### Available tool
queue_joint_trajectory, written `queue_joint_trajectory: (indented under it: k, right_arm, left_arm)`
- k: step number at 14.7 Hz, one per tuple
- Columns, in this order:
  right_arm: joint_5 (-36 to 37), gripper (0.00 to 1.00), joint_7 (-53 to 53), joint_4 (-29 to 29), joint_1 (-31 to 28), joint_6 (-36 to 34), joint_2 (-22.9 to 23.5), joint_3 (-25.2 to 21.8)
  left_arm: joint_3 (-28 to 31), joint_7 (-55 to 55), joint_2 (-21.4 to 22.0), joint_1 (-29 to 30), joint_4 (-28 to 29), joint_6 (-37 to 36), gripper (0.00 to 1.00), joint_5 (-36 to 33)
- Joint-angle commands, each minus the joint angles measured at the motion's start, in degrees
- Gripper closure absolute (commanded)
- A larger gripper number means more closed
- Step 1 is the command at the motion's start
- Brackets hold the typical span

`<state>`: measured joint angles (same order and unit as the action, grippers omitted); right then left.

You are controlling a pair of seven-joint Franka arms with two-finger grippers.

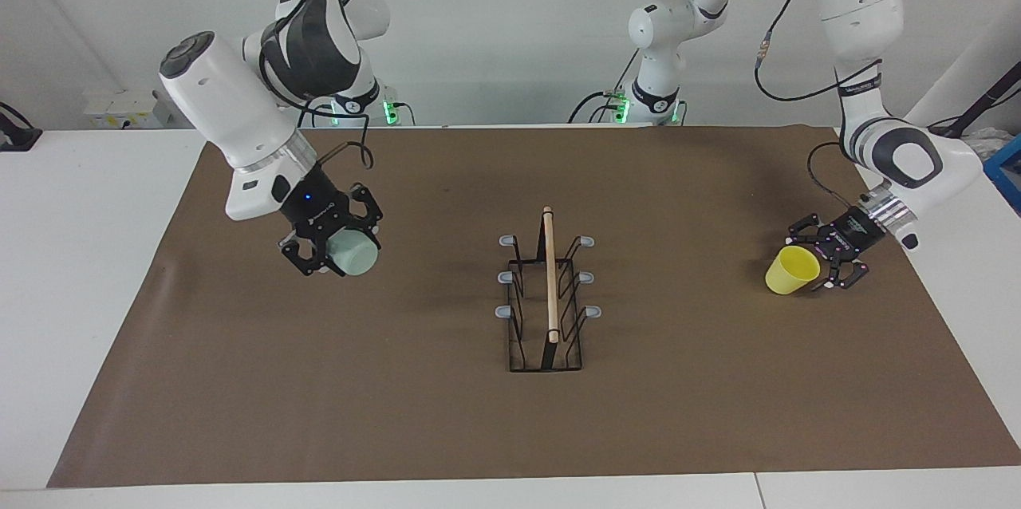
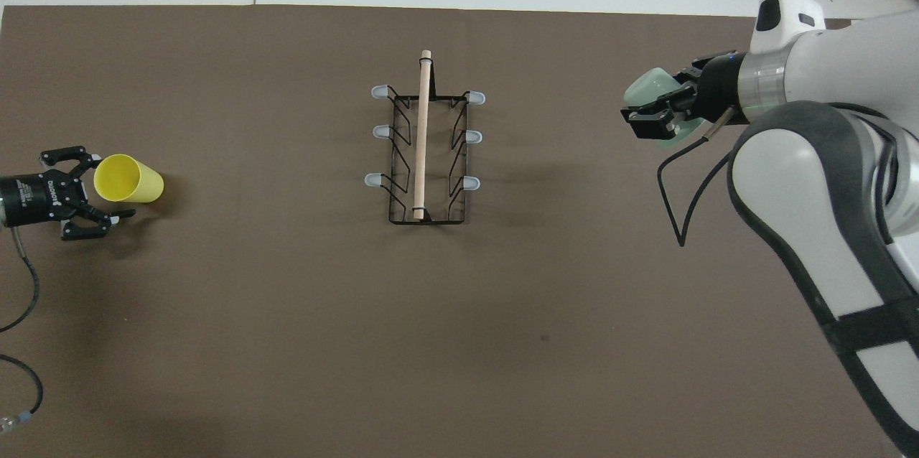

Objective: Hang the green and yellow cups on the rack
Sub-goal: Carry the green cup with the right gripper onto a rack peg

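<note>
A pale green cup (image 1: 353,256), clamped in the right gripper (image 1: 329,247) over the mat toward that arm's end, could slip or miss a prong of the rack (image 1: 548,291). The yellow cup (image 1: 791,270) stands upright between the left gripper's (image 1: 832,258) spread fingers.

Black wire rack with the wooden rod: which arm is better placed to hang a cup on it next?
The right arm. Its right gripper is shut on the pale mint green plastic cup, raised over the brown mat beside the rack. The left gripper is open at the bright yellow plastic cup, which stands on the mat.
</note>
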<state>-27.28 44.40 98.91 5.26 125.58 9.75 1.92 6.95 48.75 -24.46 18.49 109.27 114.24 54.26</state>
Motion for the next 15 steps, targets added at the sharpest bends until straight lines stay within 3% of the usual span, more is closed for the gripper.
queue_joint_trajectory:
  k: [1, 5, 6, 7, 8, 11, 15]
  right_arm:
    - [-12.5, 1.00, 7.5, 8.0, 0.8, 8.5, -4.4, 0.5]
    - [-33.2, 1.00, 20.0, 13.8, 6.2, 20.7, -6.4, 0.5]
    - [-39.7, 1.00, 23.3, 14.8, 8.0, 24.5, -6.8, 0.5]
    - [-45.8, 1.00, 26.7, 15.4, 10.2, 28.4, -6.9, 0.5]
    - [-51.3, 1.00, 30.7, 15.9, 12.1, 31.3, -6.9, 0.5]
    - [-73.5, 1.00, 45.5, 15.9, 17.8, 37.3, -6.9, 0.5]
    - [-102.4, 1.00, 73.6, 16.2, 20.2, 36.6, -6.9, 0.5]
  left_arm:
    - [0.4, 0.5, 2.2, -2.0, 3.8, 2.8, 0.00, 3.2]
    - [0.4, 0.1, 2.2, -3.1, 4.5, 4.1, 0.00, 4.9]
    - [0.4, 0.1, 2.2, -3.2, 4.4, 4.2, 0.05, 5.0]
    - [0.4, 0.0, 2.2, -3.2, 4.2, 4.4, 0.60, 5.1]
    - [0.4, -0.2, 2.2, -3.2, 4.1, 4.5, 1.00, 5.2]
    - [0.3, -1.1, 2.7, -4.4, 2.3, 4.0, 1.00, 4.7]
    - [0.4, 0.5, 6.1, -6.5, 0.4, 3.5, 1.00, 4.4]
